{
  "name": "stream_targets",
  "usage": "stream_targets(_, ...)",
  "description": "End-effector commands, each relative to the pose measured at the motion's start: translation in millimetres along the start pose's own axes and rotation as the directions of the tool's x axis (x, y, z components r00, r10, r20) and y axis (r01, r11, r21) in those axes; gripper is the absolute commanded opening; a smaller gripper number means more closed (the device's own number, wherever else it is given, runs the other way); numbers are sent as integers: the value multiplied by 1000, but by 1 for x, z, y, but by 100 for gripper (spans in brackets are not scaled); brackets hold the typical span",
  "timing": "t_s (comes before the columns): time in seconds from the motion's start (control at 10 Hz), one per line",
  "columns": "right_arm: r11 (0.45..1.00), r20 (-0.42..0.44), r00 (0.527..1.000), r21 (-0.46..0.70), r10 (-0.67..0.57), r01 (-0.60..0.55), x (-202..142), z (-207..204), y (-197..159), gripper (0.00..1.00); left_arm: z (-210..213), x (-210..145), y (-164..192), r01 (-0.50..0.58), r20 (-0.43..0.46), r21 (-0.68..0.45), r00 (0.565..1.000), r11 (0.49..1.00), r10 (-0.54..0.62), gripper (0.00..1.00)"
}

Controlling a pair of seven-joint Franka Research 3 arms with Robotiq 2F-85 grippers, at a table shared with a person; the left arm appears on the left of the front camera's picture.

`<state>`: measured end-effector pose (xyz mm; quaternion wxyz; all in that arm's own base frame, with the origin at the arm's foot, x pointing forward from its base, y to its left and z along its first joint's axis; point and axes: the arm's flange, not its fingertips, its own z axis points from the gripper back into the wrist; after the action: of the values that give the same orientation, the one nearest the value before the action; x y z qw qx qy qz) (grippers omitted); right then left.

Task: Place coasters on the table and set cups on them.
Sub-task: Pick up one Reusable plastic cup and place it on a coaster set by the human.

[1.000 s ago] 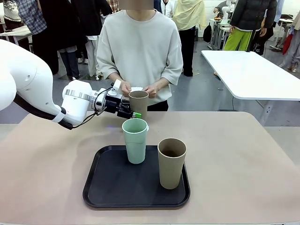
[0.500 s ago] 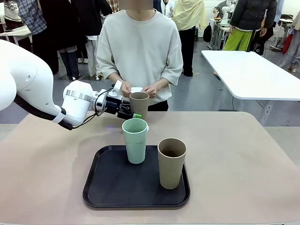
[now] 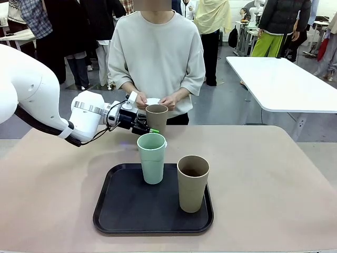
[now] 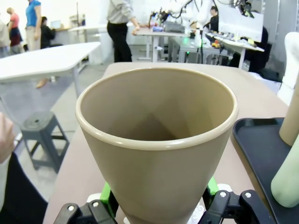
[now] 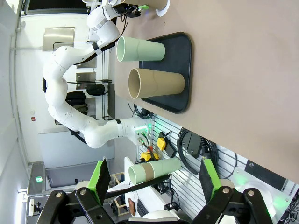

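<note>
Cup (image 3: 157, 113) lower (slightly), inside left claw (image 3: 151, 127)

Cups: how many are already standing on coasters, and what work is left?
Nothing looks finished. In hand: the left gripper is shut on the held brown cup at the far edge of the table, by a white coaster; contact is unclear. Left: the mint cup and the second brown cup stand on the black tray.

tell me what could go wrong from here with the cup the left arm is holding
The left gripper clamps the brown cup low near its base; the tall cup could tip on release. The person's hands sit right behind it, so a push forward might bump them. The mint cup stands close by the gripper and could be knocked on retreat.
</note>
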<state>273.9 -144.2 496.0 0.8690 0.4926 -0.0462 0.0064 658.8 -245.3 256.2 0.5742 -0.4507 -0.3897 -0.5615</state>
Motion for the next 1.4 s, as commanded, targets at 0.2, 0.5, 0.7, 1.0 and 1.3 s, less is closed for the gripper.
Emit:
stream_targets(0.2,1000,-1,1000,13,2,-2,0,0,-1,100,4,5,-18,38,-6,-7,999,999,-38,85)
stream_targets(0.5,1000,-1,1000,13,2,-2,0,0,-1,100,11,6,-23,47,9,-8,999,999,-47,85)
stream_targets(0.7,1000,-1,1000,13,2,-2,0,0,-1,100,12,6,-21,41,15,-9,999,999,-41,85)
stream_targets(1.0,1000,-1,1000,13,2,-2,0,0,-1,100,7,3,-12,33,20,-25,999,999,-32,85)
stream_targets(1.3,1000,-1,1000,13,2,-2,0,0,-1,100,6,2,-9,34,23,-28,999,999,-33,85)
